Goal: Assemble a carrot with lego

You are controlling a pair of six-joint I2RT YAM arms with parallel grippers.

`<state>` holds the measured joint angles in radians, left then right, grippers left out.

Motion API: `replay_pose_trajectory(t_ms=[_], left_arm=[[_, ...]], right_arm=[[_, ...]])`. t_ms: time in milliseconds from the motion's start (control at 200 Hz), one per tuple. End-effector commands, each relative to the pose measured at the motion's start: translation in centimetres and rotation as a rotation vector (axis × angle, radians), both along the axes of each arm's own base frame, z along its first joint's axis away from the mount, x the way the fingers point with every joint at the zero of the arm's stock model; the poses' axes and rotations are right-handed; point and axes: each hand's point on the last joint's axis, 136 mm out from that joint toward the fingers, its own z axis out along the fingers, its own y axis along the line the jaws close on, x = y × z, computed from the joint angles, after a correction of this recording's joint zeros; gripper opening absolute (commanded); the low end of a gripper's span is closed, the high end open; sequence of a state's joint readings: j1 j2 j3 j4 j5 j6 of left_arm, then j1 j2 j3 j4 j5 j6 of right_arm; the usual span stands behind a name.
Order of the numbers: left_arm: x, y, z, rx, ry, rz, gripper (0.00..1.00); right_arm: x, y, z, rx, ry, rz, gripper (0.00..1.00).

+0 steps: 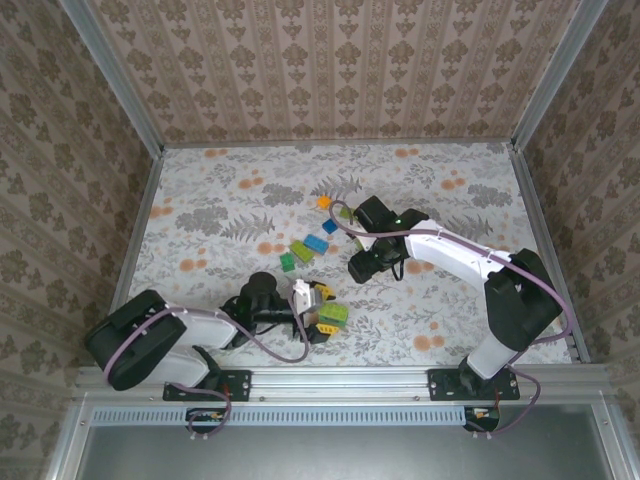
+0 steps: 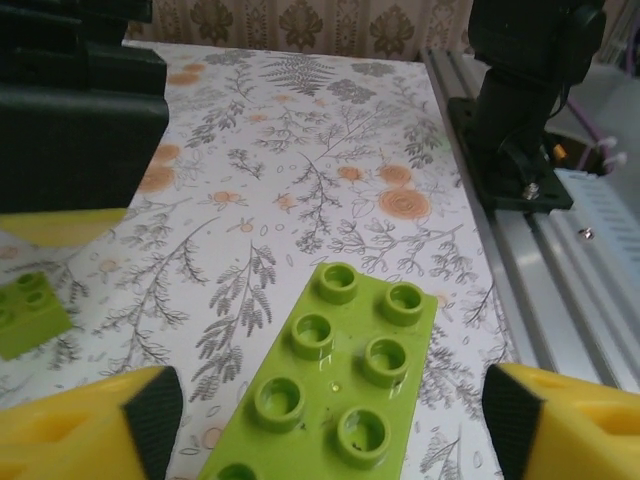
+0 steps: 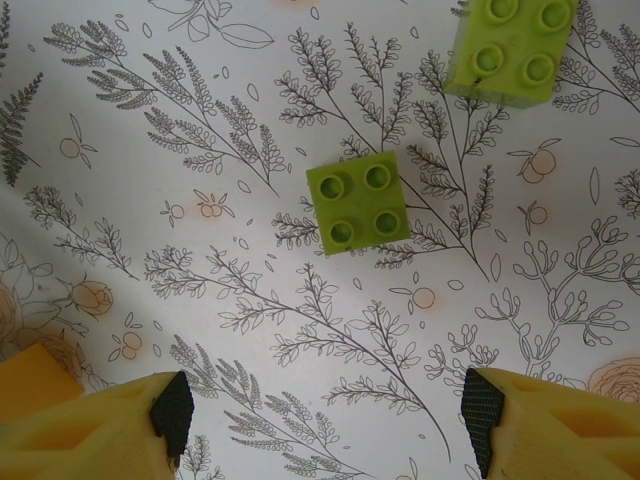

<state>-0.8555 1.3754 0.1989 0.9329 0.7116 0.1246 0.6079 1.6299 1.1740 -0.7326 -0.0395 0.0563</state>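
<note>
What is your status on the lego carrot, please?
Left hand open, straddling long lime brick. Right hand open, small lime brick ahead. Other lego loose mid-table.

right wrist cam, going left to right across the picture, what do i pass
yellow finger at the bottom edge → small lime brick near the middle → bigger lime brick at the top edge

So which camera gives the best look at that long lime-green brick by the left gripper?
The left wrist view: the long lime brick lies close up inside the open left gripper, studs plain. The top external view shows the brick as a small lime patch.
</note>
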Motion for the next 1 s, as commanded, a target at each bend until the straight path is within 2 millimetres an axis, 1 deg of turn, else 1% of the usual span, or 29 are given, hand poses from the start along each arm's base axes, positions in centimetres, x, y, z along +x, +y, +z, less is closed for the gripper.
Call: replay_pose_trajectory(t_ms=[0,45,140,225,305,370,480,655,745,995], left_arm=[[-0.3,-0.6,1.6,-0.062,-0.034,-0.057,0.71],[-0.2,-0.6,1.7,-0.067,-0.036,-0.054,0.68],[0.0,-0.7,1.5,-0.059,-0.031,-0.058,0.56],[0.0,-0.9,1.2,-0.050,-0.026,-0.062,0.49],[0.1,-0.8,0.8,-0.039,-0.020,-0.057,0.44],[0.1,-0.7,0.5,-0.032,-0.019,-0.055,0.40],[0.2,-0.5,0.3,-0.021,-0.021,-0.044,0.39],[0.3,-0.1,-0.2,0.010,-0.031,-0.019,0.37],[0.5,0.1,-0.4,0.019,-0.037,-0.009,0.36],[0.7,0.0,-1.1,0.045,-0.035,-0.003,0.34]], right_arm=[[-0.3,0.0,-0.1,0.018,0.019,0.005,0.74],[-0.4,0.0,-0.2,0.020,0.023,0.004,0.73],[-0.4,0.0,-0.3,0.021,0.025,0.003,0.72],[-0.5,-0.1,-0.5,0.024,0.031,0.001,0.72],[-0.6,0.0,-0.7,0.025,0.039,0.001,0.71],[-0.5,-0.2,-1.4,0.007,0.047,0.000,0.71],[-0.4,-0.2,-2.4,-0.009,0.049,0.026,0.71],[0.6,0.3,-3.7,-0.028,0.032,0.085,0.71],[1.2,0.7,-3.9,-0.041,0.028,0.104,0.71],[3.0,0.8,-4.4,-0.095,0.008,0.128,0.71]])
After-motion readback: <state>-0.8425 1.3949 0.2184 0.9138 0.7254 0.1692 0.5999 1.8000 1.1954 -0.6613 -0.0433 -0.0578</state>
